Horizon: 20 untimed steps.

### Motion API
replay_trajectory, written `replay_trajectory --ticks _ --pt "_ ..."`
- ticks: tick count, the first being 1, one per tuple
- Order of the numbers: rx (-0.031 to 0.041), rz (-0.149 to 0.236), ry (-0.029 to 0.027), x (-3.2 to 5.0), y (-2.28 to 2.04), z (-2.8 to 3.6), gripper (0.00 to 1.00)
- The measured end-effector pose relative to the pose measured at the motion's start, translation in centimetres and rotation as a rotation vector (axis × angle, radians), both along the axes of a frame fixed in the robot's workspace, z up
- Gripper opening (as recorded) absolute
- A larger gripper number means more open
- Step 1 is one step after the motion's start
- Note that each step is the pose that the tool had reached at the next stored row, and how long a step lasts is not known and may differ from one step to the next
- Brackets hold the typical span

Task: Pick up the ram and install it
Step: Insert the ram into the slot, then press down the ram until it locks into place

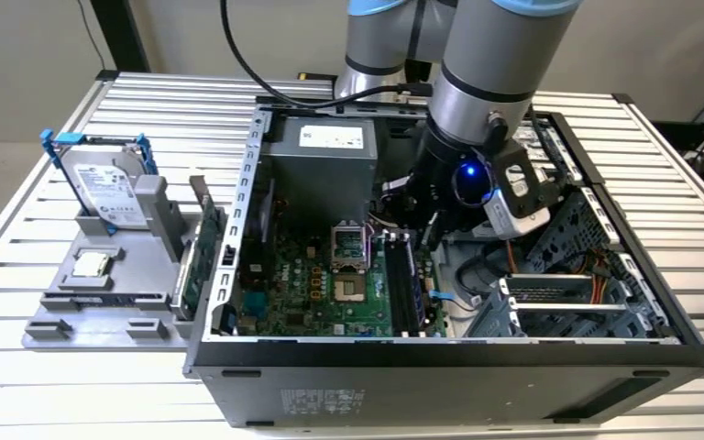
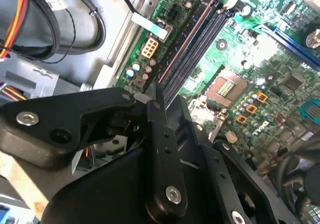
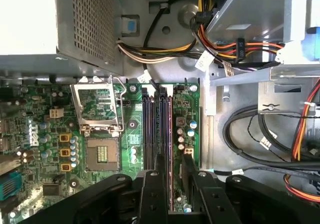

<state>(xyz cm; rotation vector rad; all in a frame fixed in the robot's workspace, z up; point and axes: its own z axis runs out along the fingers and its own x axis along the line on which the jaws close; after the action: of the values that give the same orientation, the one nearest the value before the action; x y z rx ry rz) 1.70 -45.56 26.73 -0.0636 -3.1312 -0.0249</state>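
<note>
The ram (image 1: 403, 275) stands on edge in one of the motherboard's memory slots (image 1: 420, 284), inside the open computer case (image 1: 450, 353). It reads as a thin reddish-dark line along the slot in both wrist views (image 3: 170, 129) (image 2: 186, 38). My gripper (image 3: 173, 160) hangs low over about the middle of that slot. Its black fingers (image 3: 160, 165) straddle the stick with a gap showing beside it, so the gripper looks open (image 2: 169, 97).
The empty processor socket (image 3: 102, 151) lies beside the slots. Cable bundles (image 3: 225, 47), the power supply (image 1: 322, 160) and drive cage (image 1: 566, 293) crowd the case. On the exterior view's left, a grey holder (image 1: 52, 325) carries a hard drive (image 1: 102, 188) and a green card (image 1: 205, 247).
</note>
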Motion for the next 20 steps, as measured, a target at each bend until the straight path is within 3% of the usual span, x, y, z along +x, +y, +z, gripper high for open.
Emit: replay_trajectory --ticks 2,3,20 --pt "0.0 0.0 0.0 0.0 0.0 0.0 1.0" --pt "0.0 0.0 0.0 0.0 0.0 0.0 0.0" --pt "-0.0002 0.0 0.0001 -0.16 0.0 0.01 0.0"
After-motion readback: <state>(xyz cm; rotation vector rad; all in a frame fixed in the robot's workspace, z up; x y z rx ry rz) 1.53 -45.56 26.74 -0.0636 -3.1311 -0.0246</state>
